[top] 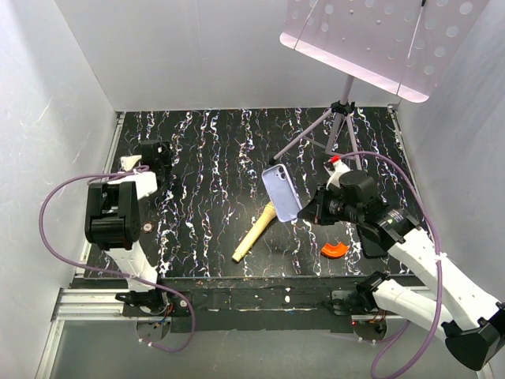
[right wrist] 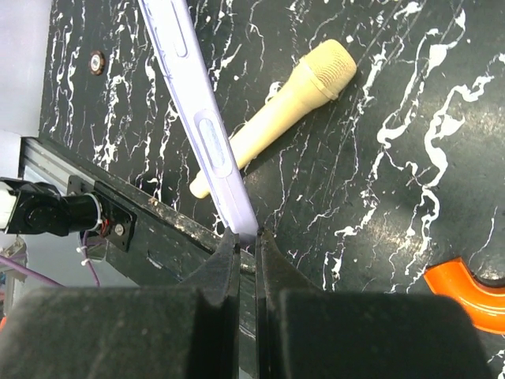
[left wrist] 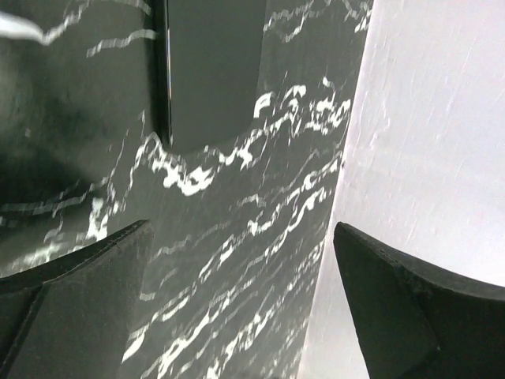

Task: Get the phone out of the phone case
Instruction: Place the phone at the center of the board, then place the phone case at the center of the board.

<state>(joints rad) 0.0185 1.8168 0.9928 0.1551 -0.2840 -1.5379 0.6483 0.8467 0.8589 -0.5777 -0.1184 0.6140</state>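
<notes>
— Seen only by the right wrist?
— Lavender phone case (right wrist: 207, 134), edge-on, above the worktop (right wrist: 371, 95); right gripper (right wrist: 247, 237) pinched tight on its end.
— Left wrist?
— Dark flat slab (left wrist: 213, 71) lying; left gripper (left wrist: 242, 229) wide apart, empty.

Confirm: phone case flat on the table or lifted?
Lifted. The right tool pinches the phone case by one end, tilted, clear of the table.

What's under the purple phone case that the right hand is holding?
The cream microphone lies on the table beneath the phone case, which the right hand grips edge-on. The case covers part of its handle; the case's inside cannot be seen.
</notes>
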